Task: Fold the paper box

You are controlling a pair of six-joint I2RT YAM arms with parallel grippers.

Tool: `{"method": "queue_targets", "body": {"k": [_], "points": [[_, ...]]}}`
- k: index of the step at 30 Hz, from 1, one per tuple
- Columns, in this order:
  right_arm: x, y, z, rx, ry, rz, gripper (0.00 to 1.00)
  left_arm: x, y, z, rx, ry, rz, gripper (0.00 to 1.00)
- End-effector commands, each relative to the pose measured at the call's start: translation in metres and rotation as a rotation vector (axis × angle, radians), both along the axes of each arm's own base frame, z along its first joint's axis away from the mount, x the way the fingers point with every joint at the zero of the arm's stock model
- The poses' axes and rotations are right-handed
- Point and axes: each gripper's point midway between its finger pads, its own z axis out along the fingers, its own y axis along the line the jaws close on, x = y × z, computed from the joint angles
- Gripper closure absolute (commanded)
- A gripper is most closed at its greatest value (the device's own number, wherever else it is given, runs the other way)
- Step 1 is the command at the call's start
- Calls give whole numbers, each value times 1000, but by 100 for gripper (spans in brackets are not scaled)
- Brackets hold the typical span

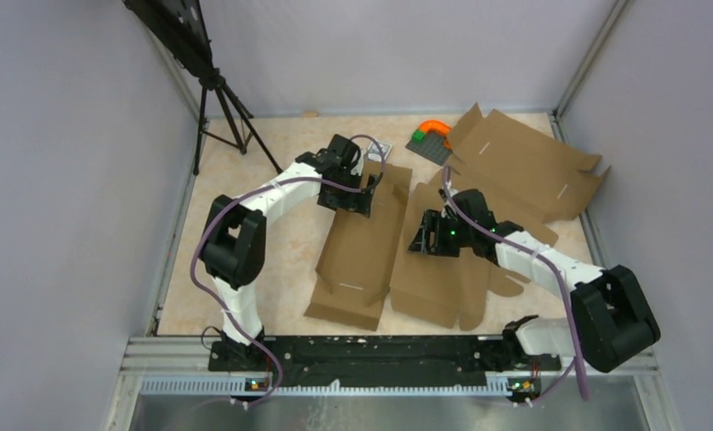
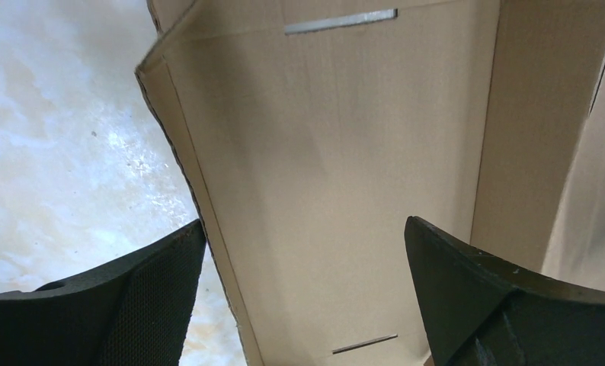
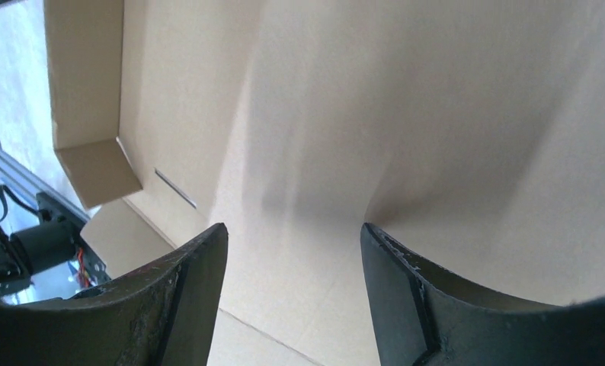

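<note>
**A:** How many things are sitting on the table (image 1: 272, 242)?

**B:** Two brown cardboard blanks are lying there. The paper box (image 1: 362, 251) is lying in the middle, partly creased, and a second blank (image 1: 523, 166) is spreading flat at the far right. One small grey card pack (image 1: 380, 148), one green-and-orange object (image 1: 431, 136) and one tripod (image 1: 223, 99) are sitting farther back.

**A:** What are the two grippers doing?

**B:** The left gripper (image 1: 353, 196) is hanging over the far end of the box's left panel, jaws spread wide and clamping nothing. The right gripper (image 1: 427, 235) is hovering over the box's right half, jaws roughly half apart. Whether its fingertips are touching the card, I cannot tell.

**A:** Which way is the box pointing?

**B:** Its long panels are running from the near edge toward the back wall, leaning slightly right at the far end. One wall is rising beside the left panel.
</note>
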Motion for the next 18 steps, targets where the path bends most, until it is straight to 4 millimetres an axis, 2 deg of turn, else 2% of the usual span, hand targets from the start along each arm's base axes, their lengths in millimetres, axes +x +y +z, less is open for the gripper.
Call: {"method": "queue_targets", "body": {"k": [1, 4, 11, 18], "points": [[35, -5, 31, -44, -105, -32, 36, 15, -8, 19, -23, -66, -28, 1], [51, -10, 38, -17, -124, -57, 36, 14, -6, 19, -20, -66, -25, 1], [81, -7, 33, 11, -129, -83, 38, 14, 0, 20, -22, -65, -13, 1], [121, -5, 58, 30, -180, -109, 38, 11, 1, 16, -44, -46, -13, 1]]}}
